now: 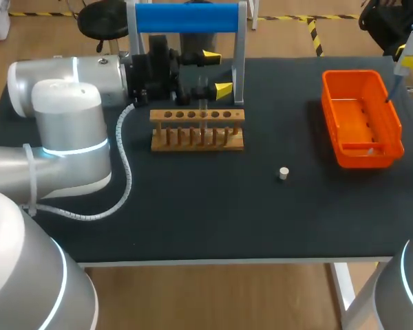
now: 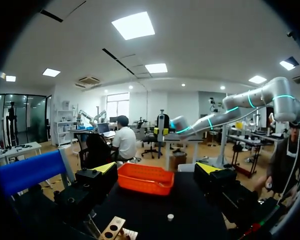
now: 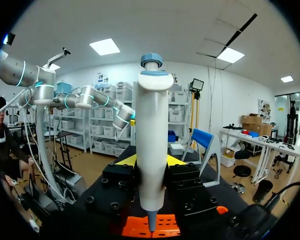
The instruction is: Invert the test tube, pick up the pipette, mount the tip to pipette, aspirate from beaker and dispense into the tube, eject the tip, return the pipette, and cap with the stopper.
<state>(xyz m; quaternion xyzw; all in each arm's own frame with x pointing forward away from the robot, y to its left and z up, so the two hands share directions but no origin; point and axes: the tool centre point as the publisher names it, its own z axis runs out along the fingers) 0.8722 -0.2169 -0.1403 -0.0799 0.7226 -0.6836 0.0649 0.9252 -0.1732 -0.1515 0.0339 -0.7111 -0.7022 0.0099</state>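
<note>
My right gripper (image 3: pixel 150 161) pinches the pipette (image 3: pixel 151 125) upright, its lower end over the orange bin (image 1: pixel 361 117) at my right — my left gripper (image 1: pixel 217 72) hangs spread wide just beyond the wooden rack (image 1: pixel 197 130), with the white stopper (image 1: pixel 283 173) lying apart on the table.

White pipette (image 3: pixel 151 145), blue cap, hangs upright in the right gripper (image 3: pixel 150 161), nozzle down over the orange bin (image 1: pixel 361 117). Small white stopper (image 1: pixel 283 172) stands alone on the black tabletop (image 1: pixel 193 206), between the bin and the wooden rack (image 1: pixel 197 130). Clear test tube (image 1: pixel 203 110) stands upright in the rack.
</note>
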